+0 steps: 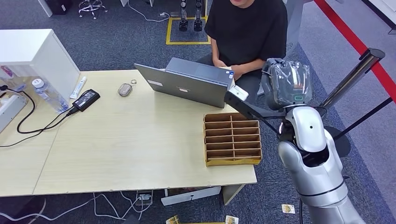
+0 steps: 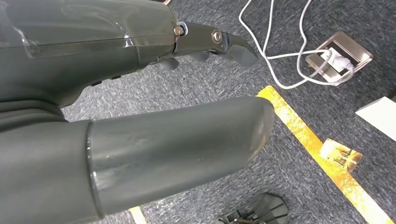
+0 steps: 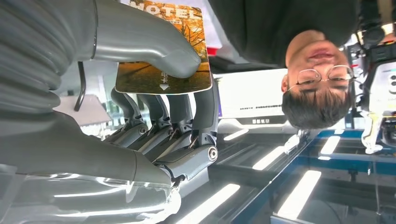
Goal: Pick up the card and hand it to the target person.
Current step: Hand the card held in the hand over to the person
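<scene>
The grey right hand (image 3: pixel 154 116) grips an orange card printed with autumn trees (image 3: pixel 163 70) between its thick thumb and dark fingers (image 3: pixel 187 112), raised past the far right corner of the pale wooden table (image 1: pixel 130 140) toward the seated person in a black T-shirt (image 1: pixel 247 28). Just beside it stand an open grey laptop (image 1: pixel 187 86) and a brown cardboard divider tray (image 1: pixel 232 138). The left hand (image 2: pixel 154 93) hangs above dark grey carpet (image 2: pixel 210 79) holding nothing, fingers apart, with another orange card (image 2: pixel 341 155) lying by a yellow floor stripe (image 2: pixel 317 154).
</scene>
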`<move>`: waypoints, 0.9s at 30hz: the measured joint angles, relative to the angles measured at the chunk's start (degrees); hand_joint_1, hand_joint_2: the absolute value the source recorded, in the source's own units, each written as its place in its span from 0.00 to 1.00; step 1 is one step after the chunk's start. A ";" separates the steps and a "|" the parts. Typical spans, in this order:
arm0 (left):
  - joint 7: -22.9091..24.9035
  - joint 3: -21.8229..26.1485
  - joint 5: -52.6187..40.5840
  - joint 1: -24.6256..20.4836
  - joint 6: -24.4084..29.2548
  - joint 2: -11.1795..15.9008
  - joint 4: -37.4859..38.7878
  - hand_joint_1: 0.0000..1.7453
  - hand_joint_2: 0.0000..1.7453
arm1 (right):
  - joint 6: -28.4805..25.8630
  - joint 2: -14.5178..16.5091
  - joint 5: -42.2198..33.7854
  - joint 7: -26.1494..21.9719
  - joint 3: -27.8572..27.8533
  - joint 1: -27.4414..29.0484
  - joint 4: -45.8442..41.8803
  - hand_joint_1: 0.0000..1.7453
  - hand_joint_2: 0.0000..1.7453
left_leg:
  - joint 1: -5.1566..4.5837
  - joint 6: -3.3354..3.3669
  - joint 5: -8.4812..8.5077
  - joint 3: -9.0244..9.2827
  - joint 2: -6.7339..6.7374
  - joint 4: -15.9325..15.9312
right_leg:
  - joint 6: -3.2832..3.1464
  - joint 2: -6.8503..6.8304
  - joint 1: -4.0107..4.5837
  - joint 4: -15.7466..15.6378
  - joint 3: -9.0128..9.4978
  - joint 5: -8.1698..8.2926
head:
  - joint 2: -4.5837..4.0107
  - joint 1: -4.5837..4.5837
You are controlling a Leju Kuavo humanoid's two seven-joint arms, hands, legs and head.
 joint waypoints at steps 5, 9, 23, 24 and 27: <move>0.02 0.00 -0.46 -0.05 0.06 -0.22 0.01 0.00 0.00 | -0.38 0.03 2.78 -0.62 -1.16 -1.58 3.70 0.82 1.00 | 0.00 0.00 0.00 -0.01 -0.01 0.00 | 0.00 0.00 0.00 0.00 0.00 0.00 | -0.01 -0.01; 0.05 0.00 -0.82 -0.18 0.05 -0.34 0.02 0.00 0.00 | -0.75 0.03 4.08 -0.77 -1.62 -2.31 6.28 0.80 1.00 | 0.00 0.00 0.00 -0.01 -0.01 0.00 | 0.00 -0.01 0.00 0.00 -0.01 0.00 | 0.00 0.00; 0.49 0.00 -1.48 -0.32 0.20 -0.82 0.27 0.00 0.00 | -2.45 0.10 5.81 -1.80 -2.90 -3.04 11.66 0.77 1.00 | 0.00 0.00 0.00 -0.01 -0.01 0.00 | 0.00 0.00 0.00 0.00 -0.01 0.00 | -0.01 -0.01; 0.51 0.00 -1.50 -0.32 0.23 -0.84 0.31 0.00 0.00 | -2.47 0.10 5.81 -1.83 -2.93 -3.04 11.85 0.76 1.00 | 0.00 0.00 0.00 -0.01 -0.01 0.00 | 0.00 0.00 0.00 0.00 -0.01 0.00 | -0.01 -0.01; 0.55 0.00 -1.58 -0.33 0.25 -0.91 0.39 0.00 0.00 | -2.52 0.16 5.82 -1.87 -2.97 -3.04 12.44 0.75 1.00 | 0.00 0.00 0.00 -0.01 -0.02 0.00 | 0.00 0.00 0.00 0.00 -0.01 0.00 | -0.01 -0.01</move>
